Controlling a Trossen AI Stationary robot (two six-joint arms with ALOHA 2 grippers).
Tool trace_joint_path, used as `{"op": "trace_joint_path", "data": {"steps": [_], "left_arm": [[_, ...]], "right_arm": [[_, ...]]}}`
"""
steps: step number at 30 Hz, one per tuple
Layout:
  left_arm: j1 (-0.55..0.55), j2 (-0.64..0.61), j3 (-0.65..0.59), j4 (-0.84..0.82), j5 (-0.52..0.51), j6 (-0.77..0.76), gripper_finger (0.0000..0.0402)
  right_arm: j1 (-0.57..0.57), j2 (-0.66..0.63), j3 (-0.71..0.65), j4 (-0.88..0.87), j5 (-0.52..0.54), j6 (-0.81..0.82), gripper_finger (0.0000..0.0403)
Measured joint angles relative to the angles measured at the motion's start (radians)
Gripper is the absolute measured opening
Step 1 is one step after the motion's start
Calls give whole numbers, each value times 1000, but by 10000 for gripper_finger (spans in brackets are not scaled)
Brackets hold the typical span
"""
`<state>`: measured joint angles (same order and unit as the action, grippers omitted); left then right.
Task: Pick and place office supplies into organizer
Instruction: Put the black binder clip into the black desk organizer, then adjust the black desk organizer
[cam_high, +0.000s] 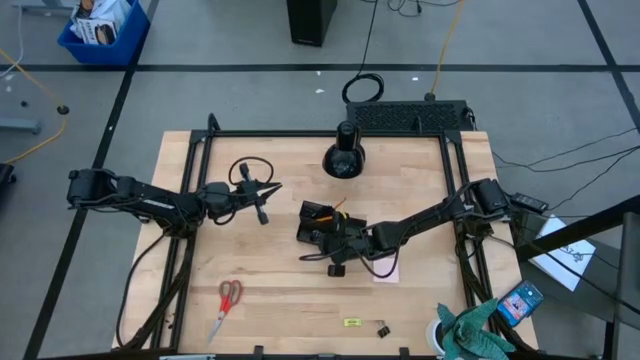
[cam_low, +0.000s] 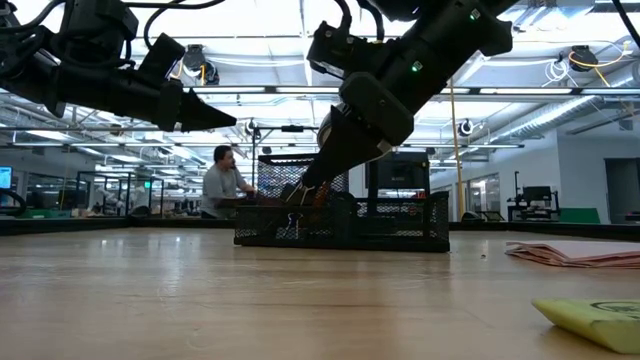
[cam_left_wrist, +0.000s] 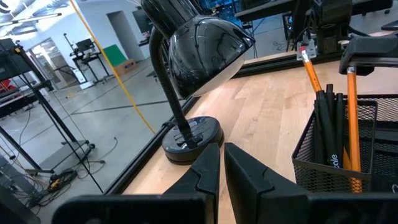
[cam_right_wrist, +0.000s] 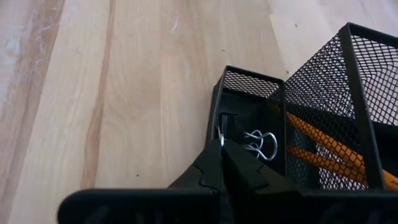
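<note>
We're maybe halfway: pencils (cam_left_wrist: 351, 118) and pens (cam_left_wrist: 328, 127) sit in the organizer (cam_high: 322, 225), where our right gripper (cam_right_wrist: 221, 155) pinches a binder clip (cam_right_wrist: 221, 138) over its small compartment. Scissors (cam_high: 228, 303), sticky pad (cam_high: 386, 268), yellow piece (cam_high: 351, 322) and another clip (cam_high: 382, 330) wait on the table (cam_high: 280, 290). Left gripper (cam_left_wrist: 221, 163) hovers nearly closed, empty.

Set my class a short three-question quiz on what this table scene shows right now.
1. True or false: the left gripper holds the red-handled scissors.
2. The right gripper is poised over: A the lamp; B a small compartment of the organizer; C the pink sticky-note pad.
3. Fill in: the orange pencils stand in the organizer beside dark ____.
Key: 1 false; 2 B; 3 pens.
</note>
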<state>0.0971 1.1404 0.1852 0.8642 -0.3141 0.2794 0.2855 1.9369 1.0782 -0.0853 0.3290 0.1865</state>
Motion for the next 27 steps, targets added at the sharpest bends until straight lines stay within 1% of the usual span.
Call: {"op": "trace_joint_path", "data": {"steps": [2,10,18,21,27], "left_arm": [[0,0,0,0,0,0,31],[0,0,0,0,0,0,31],[0,0,0,0,0,9,31],[1,0,0,0,0,7,31],[1,0,0,0,0,6,31]], "right_arm": [[0,1,0,1,16,-3,0],[-34,0,3,-49,7,-5,0],[-34,-1,3,-61,-7,-22,1],[-28,-1,3,-56,-7,-28,9],[-28,-1,3,-54,-7,-18,39]]}}
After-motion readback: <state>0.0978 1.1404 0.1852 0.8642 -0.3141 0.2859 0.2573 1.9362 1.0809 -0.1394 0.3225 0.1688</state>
